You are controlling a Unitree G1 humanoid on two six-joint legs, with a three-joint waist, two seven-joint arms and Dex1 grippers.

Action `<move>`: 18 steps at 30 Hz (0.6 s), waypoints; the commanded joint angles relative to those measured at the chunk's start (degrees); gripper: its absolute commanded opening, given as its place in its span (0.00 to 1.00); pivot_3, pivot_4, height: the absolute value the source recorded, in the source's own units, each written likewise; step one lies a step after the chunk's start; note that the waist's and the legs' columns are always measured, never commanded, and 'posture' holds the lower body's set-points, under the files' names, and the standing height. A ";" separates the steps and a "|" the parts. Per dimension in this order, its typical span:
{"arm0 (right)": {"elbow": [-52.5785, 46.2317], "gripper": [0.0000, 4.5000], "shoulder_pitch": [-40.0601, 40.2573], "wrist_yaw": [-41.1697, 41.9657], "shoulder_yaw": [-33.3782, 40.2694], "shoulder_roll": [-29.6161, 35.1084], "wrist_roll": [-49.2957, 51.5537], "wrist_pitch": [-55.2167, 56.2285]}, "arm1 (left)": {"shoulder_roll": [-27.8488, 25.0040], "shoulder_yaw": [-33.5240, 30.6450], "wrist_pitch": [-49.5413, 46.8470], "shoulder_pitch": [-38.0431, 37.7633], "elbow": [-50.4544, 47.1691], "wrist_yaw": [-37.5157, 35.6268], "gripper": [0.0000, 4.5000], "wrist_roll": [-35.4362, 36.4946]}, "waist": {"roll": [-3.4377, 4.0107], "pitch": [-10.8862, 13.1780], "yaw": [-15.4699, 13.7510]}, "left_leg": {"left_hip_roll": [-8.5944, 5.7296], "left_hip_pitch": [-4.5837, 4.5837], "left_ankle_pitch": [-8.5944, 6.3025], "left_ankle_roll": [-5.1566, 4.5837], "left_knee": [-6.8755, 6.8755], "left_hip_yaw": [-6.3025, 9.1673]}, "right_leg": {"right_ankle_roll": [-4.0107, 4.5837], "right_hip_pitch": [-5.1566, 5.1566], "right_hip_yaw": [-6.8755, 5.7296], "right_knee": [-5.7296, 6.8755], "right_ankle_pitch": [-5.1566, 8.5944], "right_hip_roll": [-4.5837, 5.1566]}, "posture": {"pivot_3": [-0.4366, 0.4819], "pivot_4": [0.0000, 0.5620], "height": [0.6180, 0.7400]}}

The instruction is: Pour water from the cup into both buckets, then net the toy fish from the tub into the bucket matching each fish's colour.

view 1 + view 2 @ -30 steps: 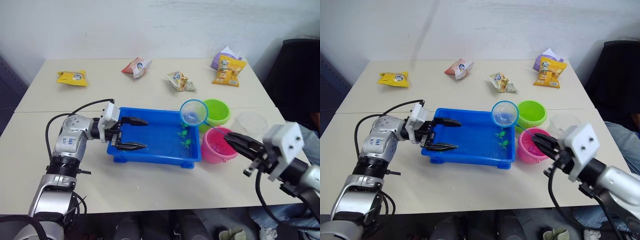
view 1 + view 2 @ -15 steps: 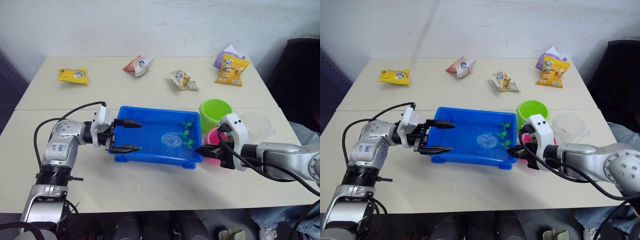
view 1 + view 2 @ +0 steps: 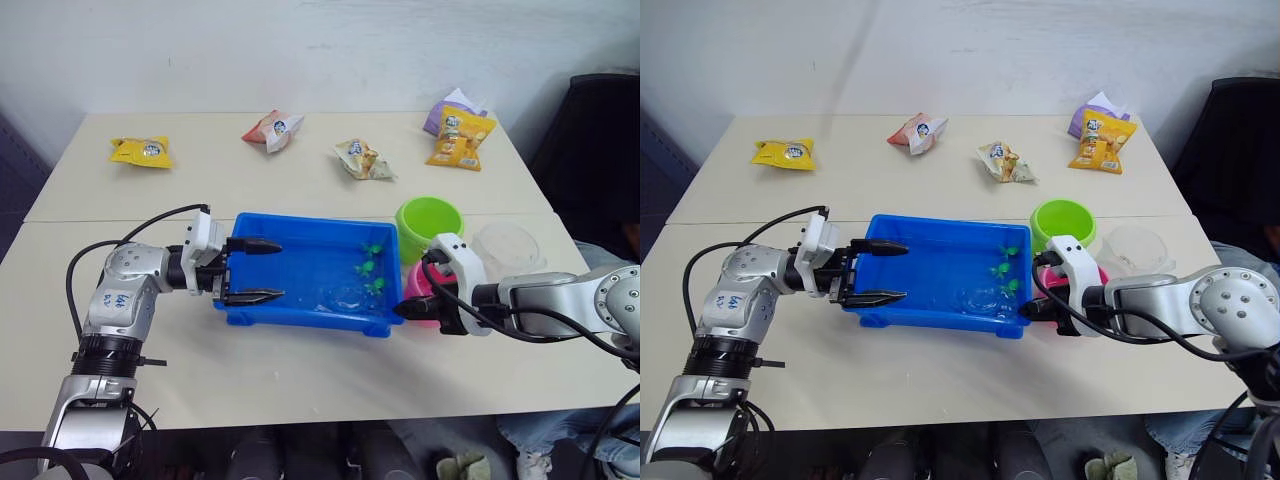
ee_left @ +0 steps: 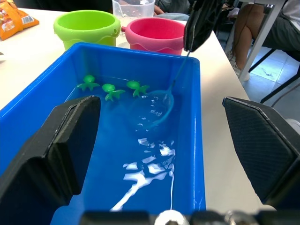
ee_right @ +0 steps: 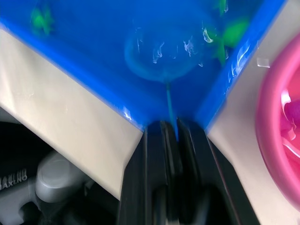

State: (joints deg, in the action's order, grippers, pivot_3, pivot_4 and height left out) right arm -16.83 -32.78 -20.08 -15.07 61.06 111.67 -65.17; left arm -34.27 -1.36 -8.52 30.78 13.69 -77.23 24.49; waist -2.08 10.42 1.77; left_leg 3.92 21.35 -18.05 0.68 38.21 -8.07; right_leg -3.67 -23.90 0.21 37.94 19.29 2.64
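- I have the right gripper (image 3: 1032,309) at the near right corner of the shallow rectangular bright blue plastic tub (image 3: 290,232), its two black fingers pressed together on the thin handle of the small round blue-rimmed net (image 4: 159,105).
- The net's hoop is down in the water in the near right part of the tub, with its pale mesh submerged and ripples around it.
- The left gripper (image 3: 253,270) rests at the tub's left end with its fingers spread wide, both well above the tub, clamping nothing; I judge it is only waiting there.
- Three tiny green plastic toy fish (image 4: 111,89) sit in a row near the tub's right end, just beyond the hoop on its far side.
- I see no pink fish in the tub, so I take the green ones to be what is left.
- To do this scoop well, I would slide the hoop low under the nearest green fish and lift slowly and level, so the fish settles into the mesh and water drains off.
- The target is the small round lime green plastic bucket (image 3: 428,219), just past the tub's far right corner.
- The small round pink plastic bucket (image 4: 155,33) stands beside it, nearer to me, so I must carry the net clear over the pink one.
- The clear colourless plastic measuring cup (image 3: 507,245) stands right of both buckets.
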 commanded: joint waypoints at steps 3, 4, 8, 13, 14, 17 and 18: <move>3.89 0.00 0.63 1.59 3.48 -2.21 1.33 -2.52 | 0.26 -0.88 0.54 0.02 -2.02 0.63 1.00 0.90 | 0.00 0.00 -0.08 | 0.00 0.00 0.00 0.00 0.00 -0.01 | 0.00 0.00 0.00 -0.01 0.00 0.00 | 0.48 0.27 0.99; 5.02 0.00 0.82 0.53 3.70 -2.51 1.33 -2.94 | 0.31 -0.84 0.44 -0.06 -2.24 0.73 1.00 0.95 | 0.00 0.00 -0.08 | -0.01 0.01 0.00 -0.01 0.00 -0.01 | -0.01 0.00 0.00 -0.01 -0.01 0.00 | 0.48 0.27 0.99; 6.74 0.00 0.29 -1.18 4.25 -2.58 1.33 -4.47 | 0.45 -0.74 0.04 -0.41 -3.04 1.09 1.00 1.15 | 0.00 0.00 -0.05 | -0.01 0.01 -0.01 -0.01 0.00 -0.01 | -0.01 0.00 0.00 -0.02 -0.01 0.01 | 0.48 0.27 0.99; 6.97 0.00 0.14 -2.55 4.61 -1.87 1.33 -5.43 | 0.68 -0.61 -0.56 -0.90 -3.97 1.51 1.00 1.31 | 0.00 0.00 -0.02 | 0.00 0.01 -0.01 -0.01 -0.01 -0.02 | -0.01 -0.01 0.00 -0.03 -0.01 0.01 | 0.48 0.27 0.99; 7.08 0.00 0.01 -2.94 4.62 -1.58 1.33 -5.63 | 0.75 -0.56 -0.66 -0.87 -4.02 1.56 1.00 1.35 | 0.00 0.00 -0.04 | 0.00 0.01 -0.01 -0.01 -0.01 -0.02 | -0.01 -0.01 0.00 -0.03 -0.01 0.01 | 0.48 0.27 0.99; 7.69 0.00 -1.01 -4.89 4.64 -1.04 1.33 -5.98 | 1.08 -0.33 -0.69 -0.58 -3.57 1.57 1.00 1.31 | 0.00 0.00 -0.05 | -0.01 0.02 -0.01 -0.02 -0.01 -0.02 | -0.02 0.00 0.00 -0.05 -0.01 0.01 | 0.48 0.27 0.99; 7.82 0.00 -1.20 -5.32 4.75 -1.01 1.33 -6.04 | 1.20 -0.28 -0.74 -0.55 -3.56 1.59 1.00 1.30 | 0.00 0.00 -0.05 | -0.01 0.03 -0.01 -0.02 -0.01 -0.02 | -0.03 0.00 0.00 -0.06 -0.02 0.01 | 0.48 0.27 0.99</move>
State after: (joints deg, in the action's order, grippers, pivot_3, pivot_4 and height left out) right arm -9.27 -33.25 -23.91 -12.25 58.51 112.53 -70.65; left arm -33.38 -1.24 -9.35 30.06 11.74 -75.76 24.59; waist -2.07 10.42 1.72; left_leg 3.90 21.39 -18.07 0.66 38.20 -8.09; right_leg -3.70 -23.90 0.21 37.87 19.27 2.66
